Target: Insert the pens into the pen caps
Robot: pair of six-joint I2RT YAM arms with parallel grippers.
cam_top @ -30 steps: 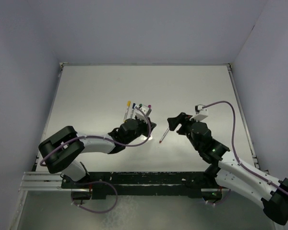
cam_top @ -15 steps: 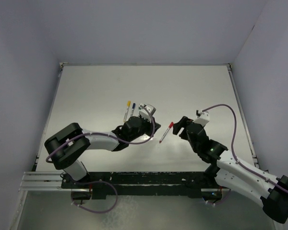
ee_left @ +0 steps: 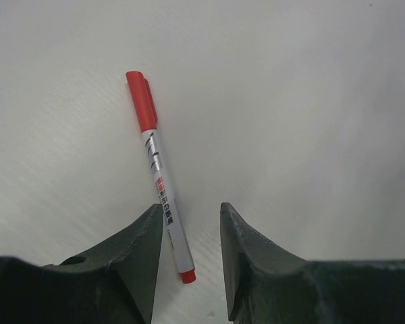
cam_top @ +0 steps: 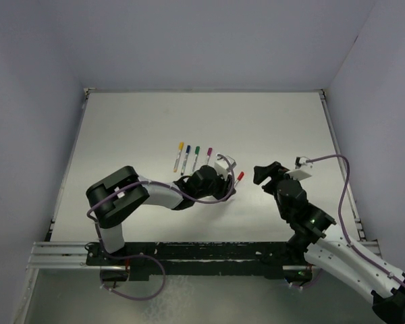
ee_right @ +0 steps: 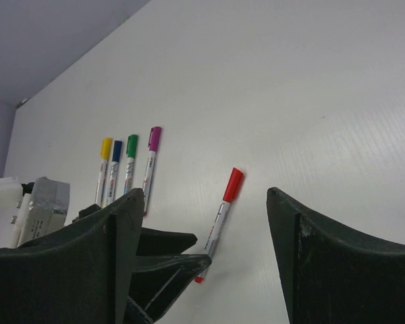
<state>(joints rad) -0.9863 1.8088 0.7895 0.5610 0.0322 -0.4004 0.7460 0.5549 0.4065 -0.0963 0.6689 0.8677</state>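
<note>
Leftward no longer: the left arm has swung away from the row of pens and now sits over the red one, while the right arm, which a second ago was at that pen, has pulled back toward its own side.

The left end effector [ee_left: 190, 209] is spread open with nothing gripped. Its two fingers straddle the tail of the red pen [ee_left: 160, 175], which lies flat on the surface [ee_left: 290, 101], closer to the left-hand finger in the wrist view. That placement seems chosen so that closing would pinch the barrel well clear of the red cap [ee_left: 142, 101], which is already seated on the far end.

The right end effector [ee_right: 204, 197] is also open and empty. It stands well apart from the pen, probably to leave the left arm room.

Farther out, the yellow pen [ee_right: 102, 174], blue pen [ee_right: 113, 175], green pen [ee_right: 129, 169] and purple pen [ee_right: 150, 172] lie side by side, caps on and all pointing away from the arms. That looks like a tidy row for finished pieces. The red pen lies tilted and apart from them, so my guess is that it is about to be carried over to join the row.

Black print and a small red label block run along the red pen's barrel, but the characters are too small to read.
</note>
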